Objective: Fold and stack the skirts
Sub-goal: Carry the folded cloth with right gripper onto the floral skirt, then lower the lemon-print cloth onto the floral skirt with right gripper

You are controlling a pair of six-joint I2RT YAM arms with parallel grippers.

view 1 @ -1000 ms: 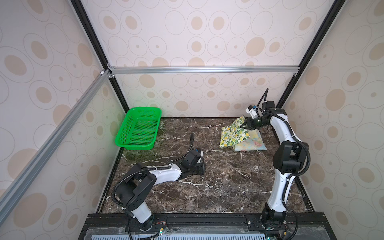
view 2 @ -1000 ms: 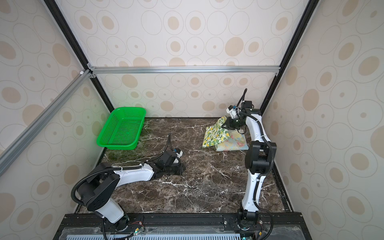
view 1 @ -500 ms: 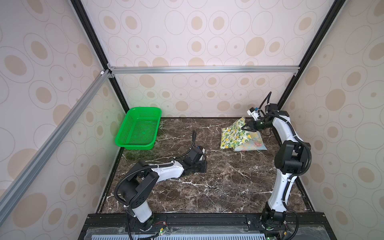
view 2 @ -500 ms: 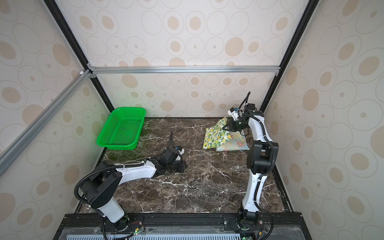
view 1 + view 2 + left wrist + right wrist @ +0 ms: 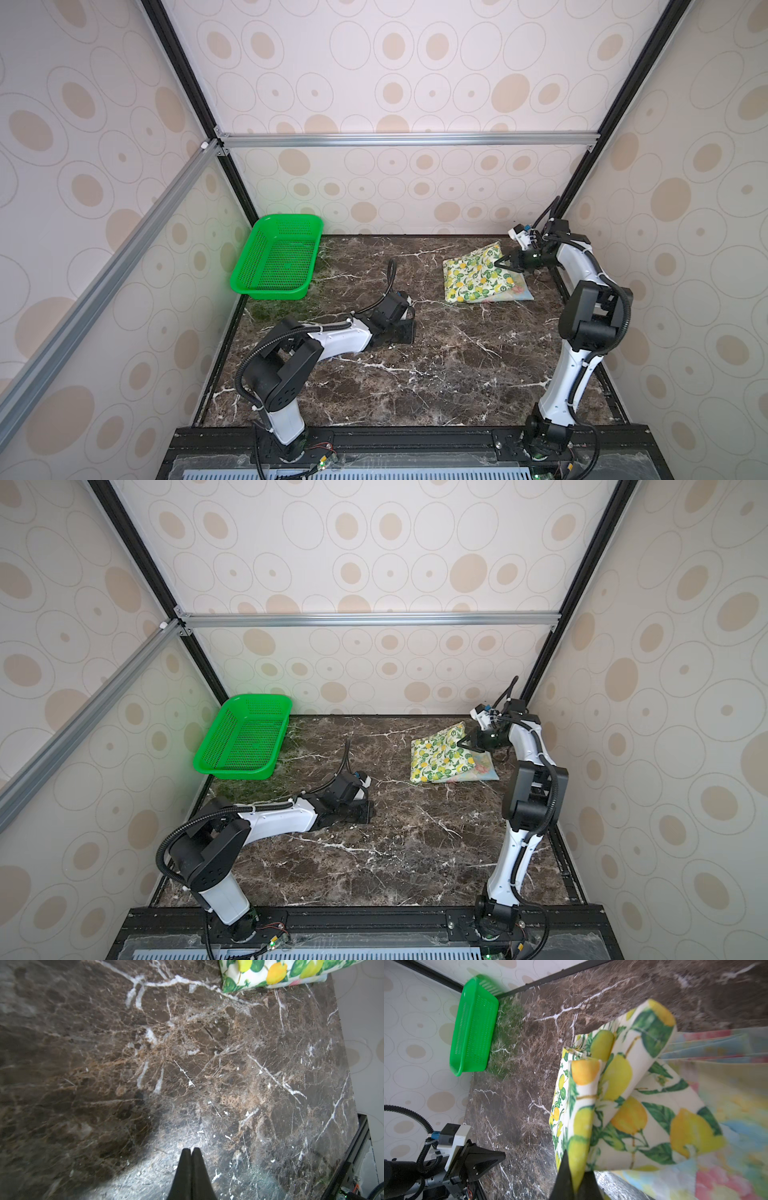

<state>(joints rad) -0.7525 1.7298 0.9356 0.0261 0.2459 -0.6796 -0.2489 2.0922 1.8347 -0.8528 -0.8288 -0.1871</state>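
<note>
The cream lemon skirt [image 5: 473,274] [image 5: 440,756] lies folded at the back right on top of the pastel skirt [image 5: 519,293] [image 5: 484,771], whose edge shows on the right side. My right gripper [image 5: 500,262] [image 5: 462,742] [image 5: 577,1162] is shut on the lemon skirt's [image 5: 623,1084] back right corner and holds that corner raised off the pastel skirt [image 5: 726,1084]. My left gripper [image 5: 405,330] [image 5: 361,810] [image 5: 190,1149] lies low on the marble mid-table, shut on nothing, with the lemon skirt's [image 5: 270,972] near corner ahead of it.
A green mesh basket [image 5: 276,257] [image 5: 243,737] [image 5: 473,1026] stands at the back left, flat on the table. The dark marble table [image 5: 436,374] is closed in by patterned walls. Black frame posts rise at the back corners.
My right wrist has shifted a little to the right, still holding the lemon skirt's raised corner. The left arm has hardly moved.
</note>
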